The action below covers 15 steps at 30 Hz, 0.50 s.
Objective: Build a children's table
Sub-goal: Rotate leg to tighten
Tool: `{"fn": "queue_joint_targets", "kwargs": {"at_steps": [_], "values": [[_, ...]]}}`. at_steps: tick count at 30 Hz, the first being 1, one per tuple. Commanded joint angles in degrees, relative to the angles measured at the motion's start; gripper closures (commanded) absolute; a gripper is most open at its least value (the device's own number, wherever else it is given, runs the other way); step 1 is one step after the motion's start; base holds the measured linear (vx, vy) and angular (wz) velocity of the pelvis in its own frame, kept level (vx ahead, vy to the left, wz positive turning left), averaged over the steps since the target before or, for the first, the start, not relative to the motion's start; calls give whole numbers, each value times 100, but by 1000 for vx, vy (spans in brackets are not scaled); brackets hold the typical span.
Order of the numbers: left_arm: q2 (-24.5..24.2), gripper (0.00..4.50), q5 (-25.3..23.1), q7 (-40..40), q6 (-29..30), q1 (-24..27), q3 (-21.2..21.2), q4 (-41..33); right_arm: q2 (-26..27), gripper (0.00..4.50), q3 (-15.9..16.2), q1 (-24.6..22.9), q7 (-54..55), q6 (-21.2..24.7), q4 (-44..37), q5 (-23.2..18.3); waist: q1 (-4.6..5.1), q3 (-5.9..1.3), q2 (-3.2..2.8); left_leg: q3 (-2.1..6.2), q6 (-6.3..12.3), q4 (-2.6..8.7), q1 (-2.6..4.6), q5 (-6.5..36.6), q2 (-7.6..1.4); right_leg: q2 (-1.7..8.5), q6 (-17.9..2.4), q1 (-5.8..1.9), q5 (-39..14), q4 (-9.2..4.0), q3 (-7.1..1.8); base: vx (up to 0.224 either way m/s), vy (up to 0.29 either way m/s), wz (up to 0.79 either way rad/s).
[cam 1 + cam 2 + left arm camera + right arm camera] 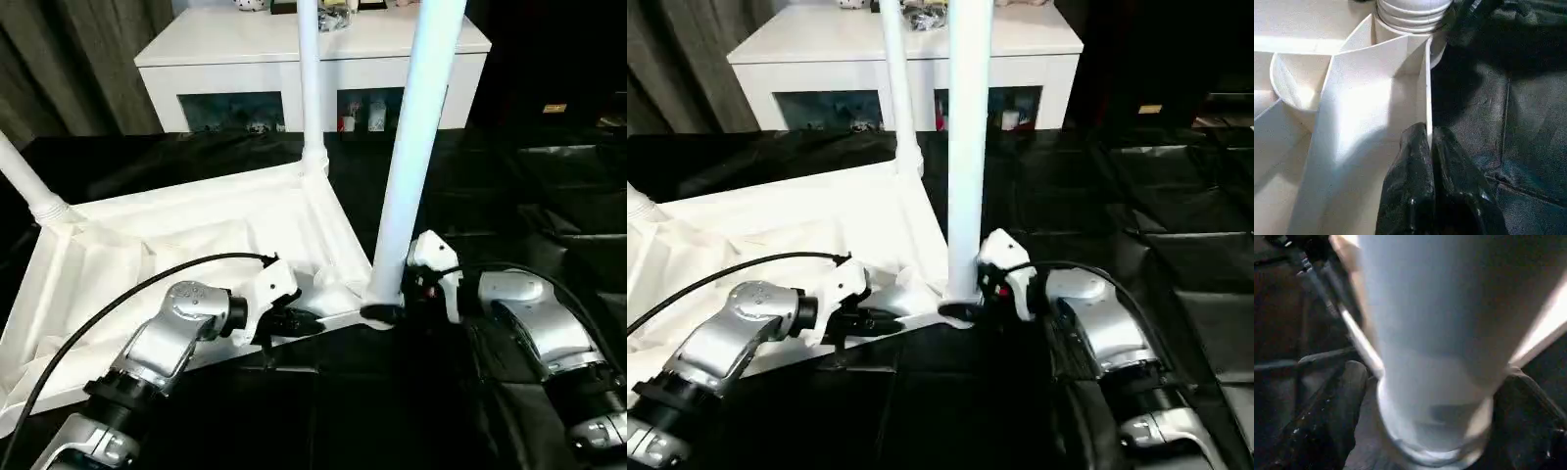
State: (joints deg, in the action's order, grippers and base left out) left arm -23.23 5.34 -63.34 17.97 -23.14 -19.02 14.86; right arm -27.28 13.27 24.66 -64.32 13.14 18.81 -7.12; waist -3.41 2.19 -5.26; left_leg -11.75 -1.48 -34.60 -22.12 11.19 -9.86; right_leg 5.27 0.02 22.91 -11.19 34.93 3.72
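**Near-corner leg upright, right jaws straddle its base**

Tabletop (176, 245) lies underside-up on the black sheet. Near-corner leg (416, 147) stands in its socket, long axis vertical. Right gripper (392, 311) sits at the leg's foot, jaws spread, one finger (1327, 416) each side of the tube, apart from it. Left gripper (1429, 147) has its jaws pressed together, pinching the tabletop's thin edge rib just beside that socket. Two more legs are seated: far corner (310, 78) and left corner (24, 181). Open black sheet to the right; white cabinet (294, 59) well behind.
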Motion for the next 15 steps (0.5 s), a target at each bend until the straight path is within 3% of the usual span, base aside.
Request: {"fn": "queue_joint_targets", "kwargs": {"at_steps": [1, 4, 5, 8, 15], "values": [[-42, 450, 100, -111, 29, -14, -11, -109, -25, 63, 93, -33, -54, 8, -94, 14, -6, -349, 65, 187, 457, 405, 102, 1000, -349, 346, -1574, -262, -407, -356, -235, 0, 0, 0], [-43, 450, 86, -110, 20, -11, 1, -98, -42, 63, 102, -36, -39, 4, -83, 45, -6, -339, 65, 185, 403, 415, 117, 1123, -353, 342, -1553, -252, -615, -380, -241, 0, 0, 0], [-43, 450, 82, -110, 18, -9, 4, -98, -48, 91, 102, -36, -35, 3, -77, 52, -5, -337, 65, 188, 380, 421, 119, 1161, -354, 341, -1535, -253, -683, -382, -240, 0, 0, 0], [-55, 450, 80, -96, 11, -6, 8, -88, -18, 103, 54, -3, 17, 13, -33, 67, -4, -342, 65, 190, 362, 419, 122, 1129, -355, 337, -1525, -250, -651, -376, -241, 0, 0, 0], [-59, 450, 74, -91, 24, 26, 8, -102, -12, 165, 35, 43, 52, -25, 57, 49, -13, -356, 87, 186, 448, 393, 112, 961, -347, 339, -1546, -261, -488, -352, -236, 0, 0, 0]]}}
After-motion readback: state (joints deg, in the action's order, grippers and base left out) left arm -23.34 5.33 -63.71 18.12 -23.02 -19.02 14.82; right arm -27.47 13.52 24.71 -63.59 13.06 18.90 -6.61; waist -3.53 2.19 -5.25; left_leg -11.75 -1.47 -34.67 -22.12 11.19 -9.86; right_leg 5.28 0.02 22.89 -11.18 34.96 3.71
